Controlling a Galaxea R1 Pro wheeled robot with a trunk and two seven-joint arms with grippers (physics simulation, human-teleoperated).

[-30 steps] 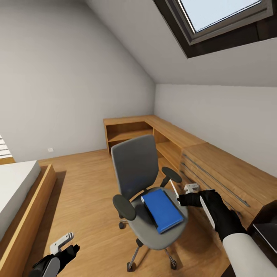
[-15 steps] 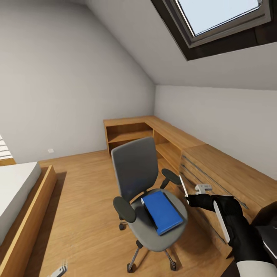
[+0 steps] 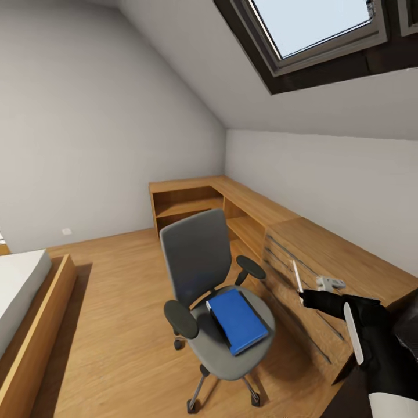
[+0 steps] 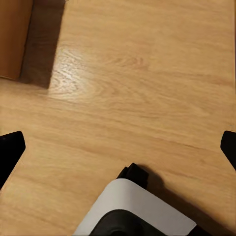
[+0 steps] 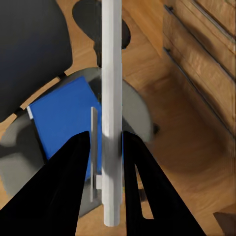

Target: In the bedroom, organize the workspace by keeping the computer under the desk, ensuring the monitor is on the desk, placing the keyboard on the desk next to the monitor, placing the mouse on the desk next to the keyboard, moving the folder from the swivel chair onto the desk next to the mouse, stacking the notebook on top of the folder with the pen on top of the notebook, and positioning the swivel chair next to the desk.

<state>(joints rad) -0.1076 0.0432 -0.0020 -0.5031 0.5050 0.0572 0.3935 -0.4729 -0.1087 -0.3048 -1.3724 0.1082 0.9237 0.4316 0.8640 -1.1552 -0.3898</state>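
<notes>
Head view showed the right gripper (image 3: 303,295) raised beside the swivel chair (image 3: 215,302), over the front of the light wooden drawer cabinet (image 3: 325,273). A pen (image 3: 296,275) stood nearly upright from its tip, a slim white stick. Right wrist view gave the closer look: the pen (image 5: 111,108) ran lengthwise between the two dark fingers (image 5: 73,187), which were pressed in against it from both sides, so the right gripper (image 5: 105,147) was pinching the pen along its lower part while the upper part stuck out well past the fingertips.

Below and beyond the pen, the blue folder (image 5: 64,118) lay flat on the chair's grey seat, and a thin grey sliver that may have been the notebook's edge showed just beside the pen; I could not tell for sure. From the head camera the folder (image 3: 237,320) lay slantwise on the seat, between the chair's two black armrests, apart from the gripper.

Left wrist view looked down at the wooden floor (image 4: 128,98), with the left gripper (image 4: 118,147) held above it. Its two dark fingertips (image 4: 10,150) sat at opposite edges of the picture, spread wide, with nothing between them. A white and black part of the robot showed on the floor below.
</notes>
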